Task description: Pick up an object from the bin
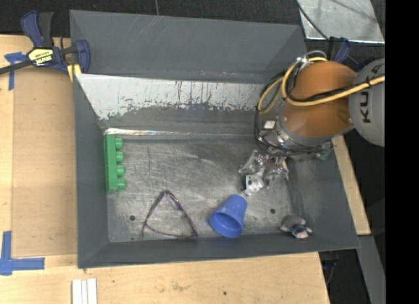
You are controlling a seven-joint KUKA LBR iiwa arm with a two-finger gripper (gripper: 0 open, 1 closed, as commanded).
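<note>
Nearest the lens is the arm's orange cover (319, 99), riding high over the right side of the bin (196, 47); below it the gripper (263, 173) hangs low above bare floor, and whether it stands apart or together I cannot tell, since its metal parts blur into one mass. Nothing can be made out in its grasp. The closest thing to it is a blue cup (228, 217), lying on its side just beside the gripper, toward the front wall, mouth pointing down-left. A small grey lump (296, 228) sits in the front right corner, a wire triangle (181, 215) lies left of the cup, and a green block (114, 164) rests well apart against the left wall. The likeliest failure, as I judge it, is closing on nothing: the gripper is over empty floor, not over the cup, so a straight descent would only scrape metal. If it shifts toward the cup, a glancing touch could set that tapered shape rolling away, and a pinch on its sloped side could squeeze it out. The right wall is near too, so a sideways correction toward the grey lump risks the wrist striking the slope. The thin wire would be hard to catch flat on the floor.
</note>
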